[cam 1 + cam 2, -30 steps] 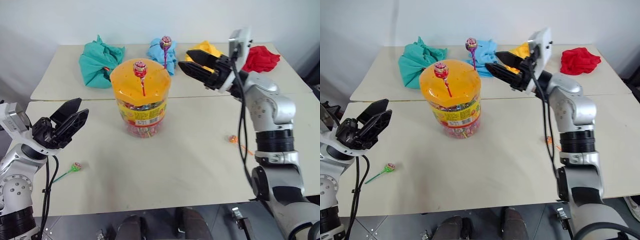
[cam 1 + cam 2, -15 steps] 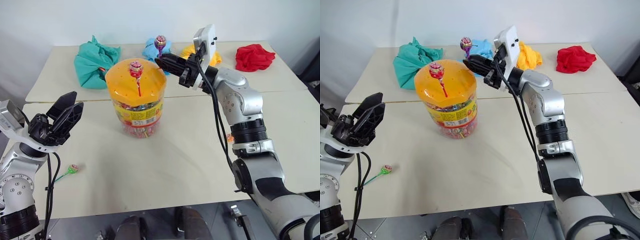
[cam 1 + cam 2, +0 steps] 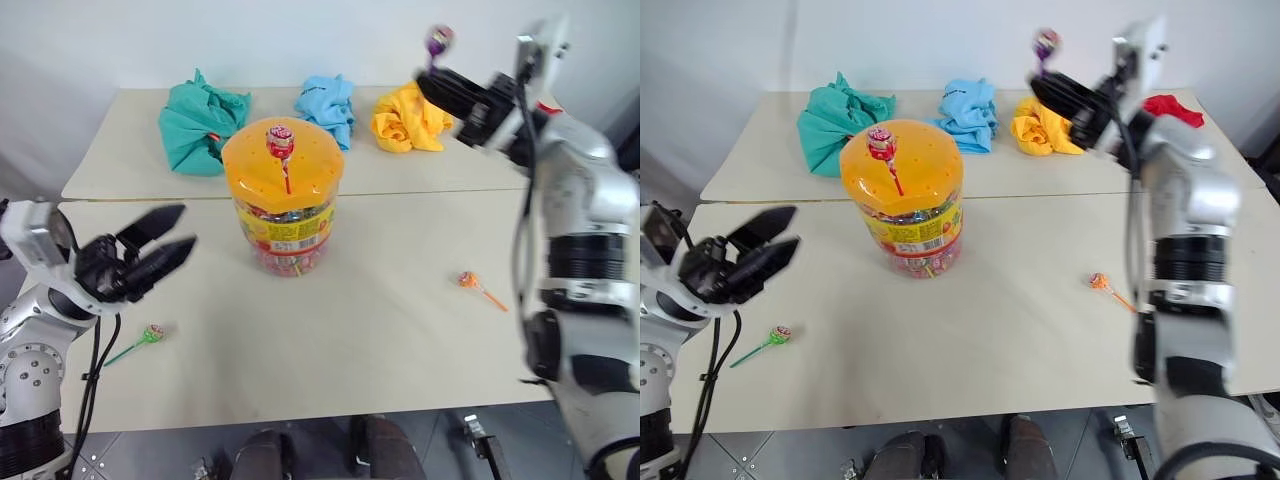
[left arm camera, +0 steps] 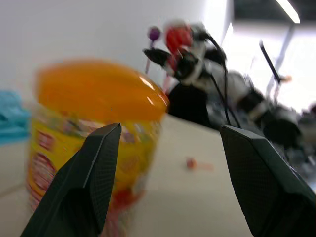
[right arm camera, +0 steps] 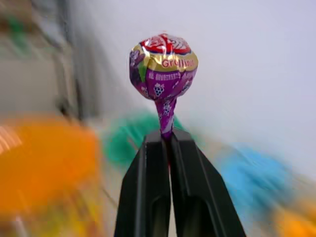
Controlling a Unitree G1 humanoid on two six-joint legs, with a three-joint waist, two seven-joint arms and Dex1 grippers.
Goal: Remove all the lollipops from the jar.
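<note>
White wall, right gripper [image 5: 169, 140] pinching purple lollipop [image 5: 163, 61]

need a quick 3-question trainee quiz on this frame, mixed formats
1. True or false: the red-pink wrapped lollipop stands in the domed orange lid of the clear plastic jar.
2. What is the right gripper holding? A) a red cloth B) the purple wrapped lollipop C) nothing
3. Fill in: lollipops lying on the pale table: the green one and the ___ one.

Key
1. True.
2. B; its jaws are shut on the stick.
3. Orange. The left gripper, jaws open, holds nothing.
</note>
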